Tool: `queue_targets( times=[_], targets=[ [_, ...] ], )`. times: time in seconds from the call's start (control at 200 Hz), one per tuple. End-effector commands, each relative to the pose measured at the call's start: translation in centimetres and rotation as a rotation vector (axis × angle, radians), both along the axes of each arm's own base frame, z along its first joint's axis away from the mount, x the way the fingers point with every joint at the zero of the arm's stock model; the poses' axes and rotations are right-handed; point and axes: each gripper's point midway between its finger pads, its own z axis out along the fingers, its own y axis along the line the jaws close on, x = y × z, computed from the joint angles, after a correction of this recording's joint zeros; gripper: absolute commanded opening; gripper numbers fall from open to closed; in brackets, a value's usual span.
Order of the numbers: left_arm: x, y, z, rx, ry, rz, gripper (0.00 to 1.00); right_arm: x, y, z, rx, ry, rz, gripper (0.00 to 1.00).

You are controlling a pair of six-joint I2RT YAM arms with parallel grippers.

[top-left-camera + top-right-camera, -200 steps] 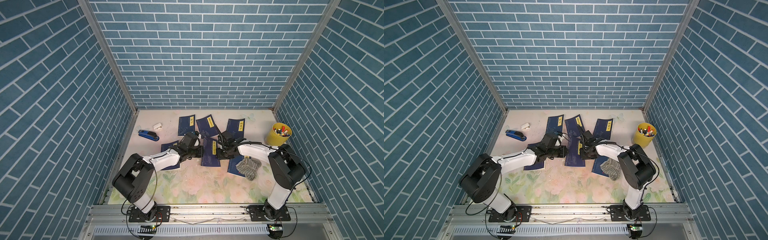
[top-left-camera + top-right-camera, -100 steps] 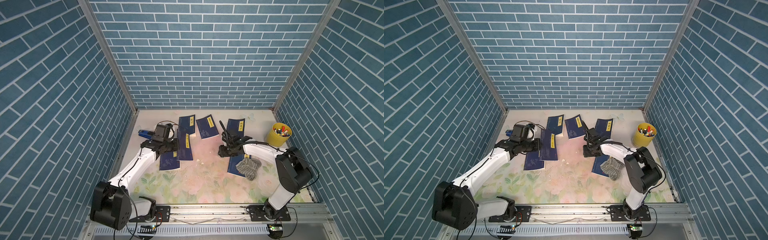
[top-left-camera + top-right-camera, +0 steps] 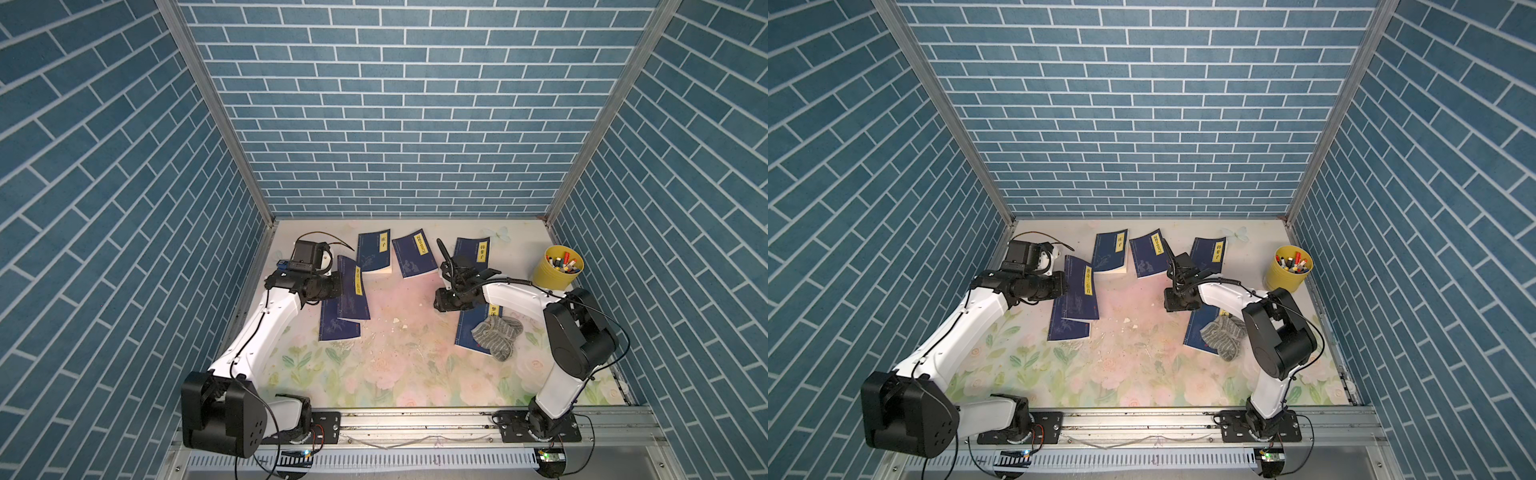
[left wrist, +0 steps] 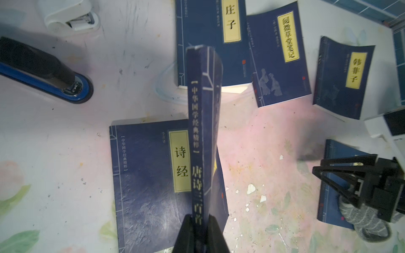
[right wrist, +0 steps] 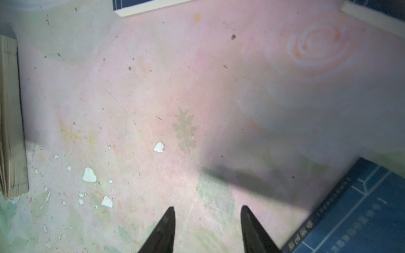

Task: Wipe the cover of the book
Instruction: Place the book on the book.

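1. your book [image 3: 352,291] had moved from the centre to the counter's [image 3: 399,374] left side, held tilted over another book [image 3: 332,328].
2. your left jaws stayed pinched on its edge.
3. your right jaws had let go and stood spread, empty.
4. the cloth [image 3: 496,337] lay apart, untouched; wiping likely hadn't started.

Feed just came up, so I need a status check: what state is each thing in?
left gripper: shut on Tang poems book
Tang poems book: held on edge above Shijing book
right gripper: open, empty, over the table
grey striped cloth: crumpled, ungripped, lying on a blue book
yellow cup: upright, full of markers
blue stapler: closed, on the table
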Motion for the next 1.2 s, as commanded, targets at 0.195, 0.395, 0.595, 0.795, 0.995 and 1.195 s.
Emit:
queue_targets(
  times=[0.195, 0.395, 0.595, 0.795, 0.995, 1.195],
  targets=[
    [-0.9, 3.4, -7.0, 0.199, 0.176, 0.064, 0.00, 0.0, 0.7, -0.9, 0.001, 0.031, 0.049, 0.49],
    [-0.4, 4.1, -9.3, 0.276, 0.221, 0.026, 0.00, 0.0, 0.5, -1.0, -0.010, 0.035, 0.057, 0.49],
    [-1.1, 5.8, -11.5, 0.398, 0.306, -0.009, 0.00, 0.4, 0.7, -1.3, -0.009, 0.041, 0.059, 0.49],
    [-0.7, 5.8, -12.2, 0.411, 0.316, -0.015, 0.00, 0.6, 0.9, -1.3, -0.006, 0.043, 0.061, 0.49],
    [-0.7, 6.3, -11.7, 0.444, 0.326, -0.018, 0.00, 0.6, 0.8, -1.7, -0.007, 0.052, 0.061, 0.49],
    [-0.4, 5.9, -10.4, 0.422, 0.310, -0.038, 0.00, 0.6, 1.0, -1.8, 0.003, 0.055, 0.059, 0.49]
  ],
)
